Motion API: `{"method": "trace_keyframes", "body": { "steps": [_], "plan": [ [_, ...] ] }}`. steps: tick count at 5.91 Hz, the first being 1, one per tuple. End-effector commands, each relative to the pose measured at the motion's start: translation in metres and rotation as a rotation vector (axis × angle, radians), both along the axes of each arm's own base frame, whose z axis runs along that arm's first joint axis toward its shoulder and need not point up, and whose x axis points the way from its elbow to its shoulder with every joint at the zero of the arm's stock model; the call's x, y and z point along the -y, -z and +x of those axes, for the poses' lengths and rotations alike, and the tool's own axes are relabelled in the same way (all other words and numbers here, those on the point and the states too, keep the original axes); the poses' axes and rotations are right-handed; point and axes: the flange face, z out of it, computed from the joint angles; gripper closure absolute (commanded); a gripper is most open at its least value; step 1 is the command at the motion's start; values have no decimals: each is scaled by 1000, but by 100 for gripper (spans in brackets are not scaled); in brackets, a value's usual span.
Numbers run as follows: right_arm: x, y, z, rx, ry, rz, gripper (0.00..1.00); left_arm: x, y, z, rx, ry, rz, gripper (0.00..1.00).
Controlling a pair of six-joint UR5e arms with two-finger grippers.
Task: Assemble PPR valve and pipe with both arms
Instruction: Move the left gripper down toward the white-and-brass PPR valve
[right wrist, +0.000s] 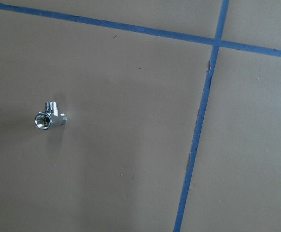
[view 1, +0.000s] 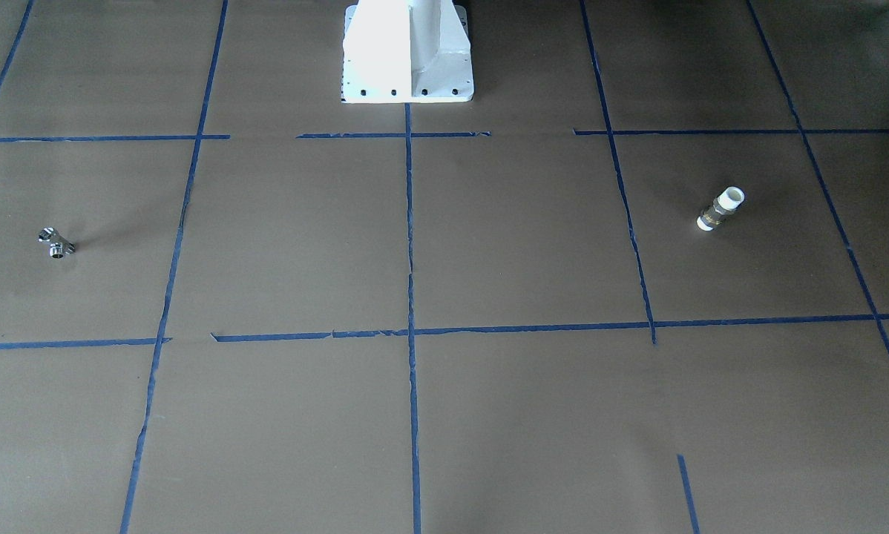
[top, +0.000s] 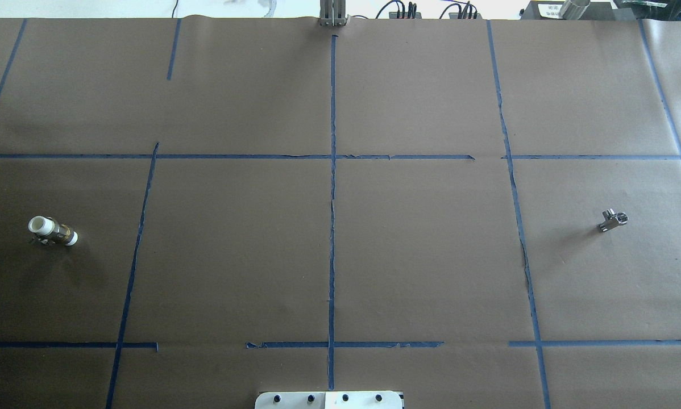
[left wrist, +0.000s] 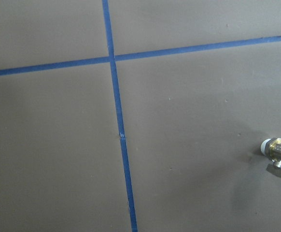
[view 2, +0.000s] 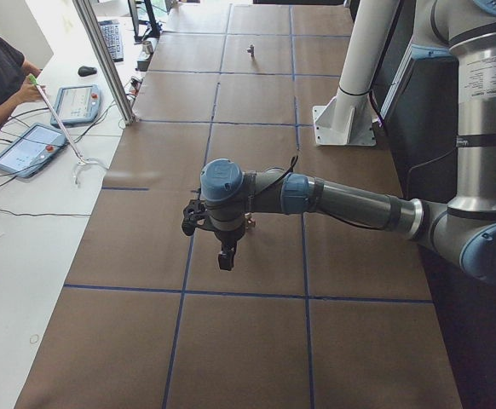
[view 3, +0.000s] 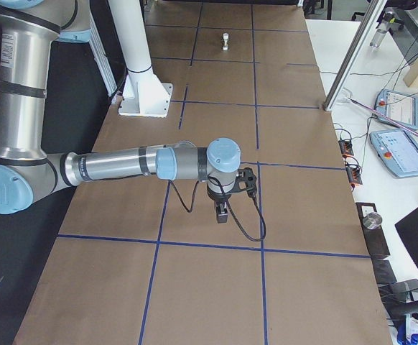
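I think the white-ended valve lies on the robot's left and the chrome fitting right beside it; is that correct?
Not quite: the chrome fitting lies far away on the robot's right, as the overhead view shows; the white-ended valve is on its left.

White pedestal (view 1: 385, 52) stands on brown paper (view 1: 519, 237) gridded with blue tape (view 1: 409, 222).

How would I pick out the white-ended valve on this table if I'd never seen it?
Start at the brown table gridded with blue tape, and go to the end on the robot's left. The valve lies there: a brass middle with white ends, unlike the small all-chrome fitting at the opposite end.
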Motion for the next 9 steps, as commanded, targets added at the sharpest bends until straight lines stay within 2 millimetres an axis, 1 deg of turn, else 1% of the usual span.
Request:
{"method": "trace_keyframes", "body": {
  "steps": [1,2,3,4,5,6,7,8,9],
  "plan": [
    [-2,6,11,-42,5,48,0,-16,5,-2,10,-2,12,0],
    [-2,9,11,-34,-5,42,0,-34,3,-1,-3,-3,12,0],
    [-2,7,11,-37,-1,41,0,-36,-6,-1,-1,-2,-12,0],
    [0,-2,10,-35,-2,19,0,-37,-4,-2,5,-1,-5,0],
    [2,-1,9,-30,2,27,0,-40,-4,-2,5,-3,-3,0],
    [1,9,10,-34,3,49,0,-39,-2,1,-2,-10,7,0],
    [3,10,9,-27,2,49,0,-36,2,14,-4,-40,27,0],
    [3,11,8,-22,6,54,0,-27,9,62,-9,-123,49,0],
    [3,12,8,-20,5,55,0,-11,37,109,-24,-69,3,0]
  ]
}}
